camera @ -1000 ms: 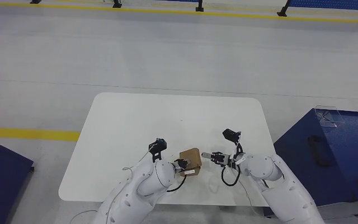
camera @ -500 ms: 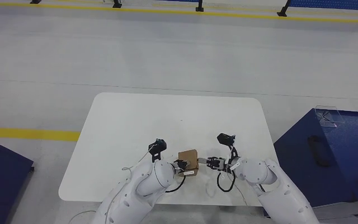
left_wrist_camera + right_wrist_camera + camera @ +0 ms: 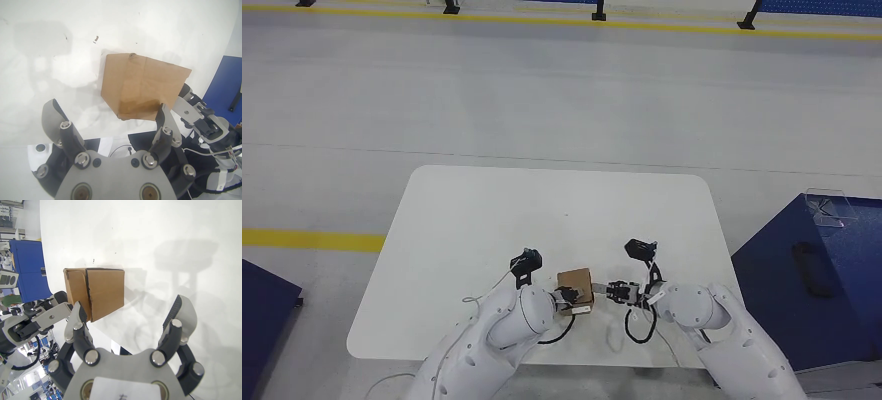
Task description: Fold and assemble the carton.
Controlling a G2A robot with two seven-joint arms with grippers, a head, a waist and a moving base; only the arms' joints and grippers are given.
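The brown carton [image 3: 576,281] stands on the white table [image 3: 492,220] close to its near edge, about midway left to right, folded into a box shape with a ragged seam facing the right gripper [image 3: 128,306]. The left gripper [image 3: 106,111] sits just left of the carton, fingers spread wide and grasping nothing, one fingertip at the carton's near edge. The right gripper sits just right of it, fingers likewise released, one fingertip at a near corner; contact cannot be confirmed.

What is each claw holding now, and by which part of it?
Nothing is held. The left claw and the right claw are both open, one at each side of the carton, which stands on the table.
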